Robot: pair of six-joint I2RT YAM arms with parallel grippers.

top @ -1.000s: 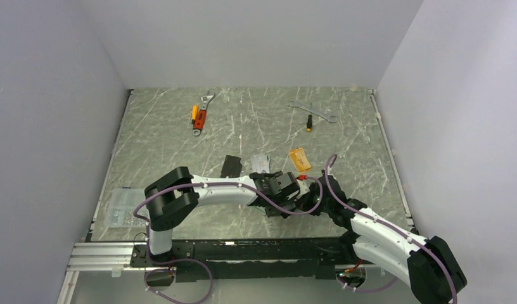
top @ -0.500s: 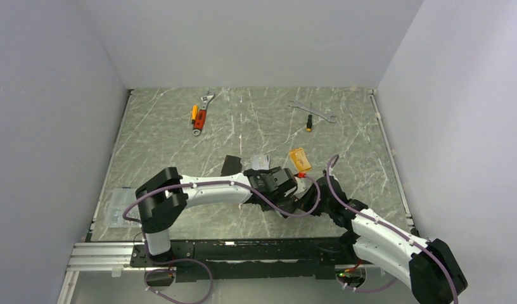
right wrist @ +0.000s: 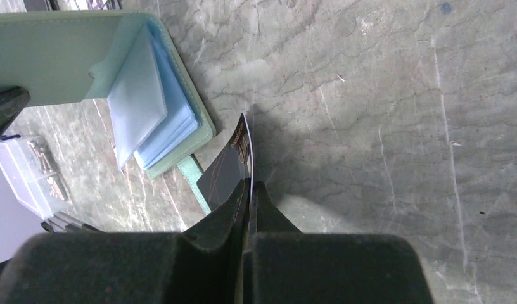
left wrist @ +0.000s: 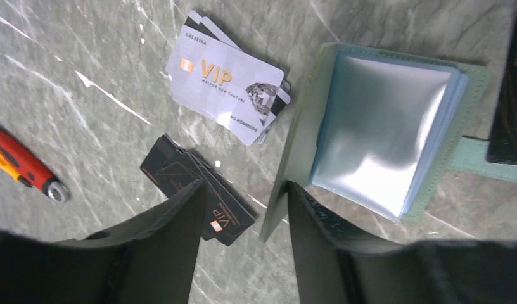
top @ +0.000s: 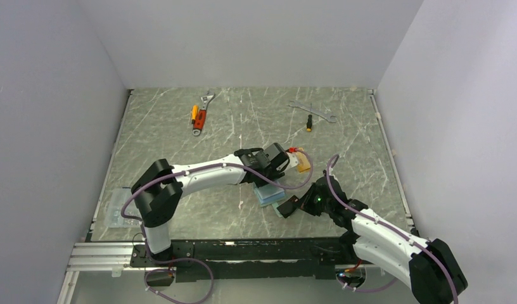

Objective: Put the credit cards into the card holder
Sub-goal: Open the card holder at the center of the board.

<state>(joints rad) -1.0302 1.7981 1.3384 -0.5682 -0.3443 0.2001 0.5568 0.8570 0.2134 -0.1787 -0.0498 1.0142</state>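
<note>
The sage-green card holder (left wrist: 382, 126) lies open, its pale blue sleeves showing (right wrist: 154, 107) (top: 268, 194). Its raised green cover (left wrist: 297, 171) stands between my left gripper's (left wrist: 246, 190) open fingers, against the right-hand one. Silver VIP credit cards (left wrist: 227, 98) and black ones (left wrist: 199, 196) lie fanned beside the holder. My right gripper (right wrist: 249, 185) (top: 295, 206) is shut on one black card (right wrist: 227, 171), held on edge just beside the holder's snap tab (right wrist: 192, 180). An orange card (top: 300, 161) lies beyond the left gripper (top: 275, 161).
An orange-handled adjustable wrench (top: 200, 115), a steel spanner (top: 313, 111) and a small screwdriver (top: 308, 124) lie at the far side. A clear plastic box (top: 120, 206) sits at the near left. A red-handled tool (left wrist: 21, 166) lies left of the cards.
My left gripper has moved away from the arm bases and its jaws have narrowed. The holder's cover now stands raised and the blue sleeves are uncovered. The right gripper still holds the black card.
</note>
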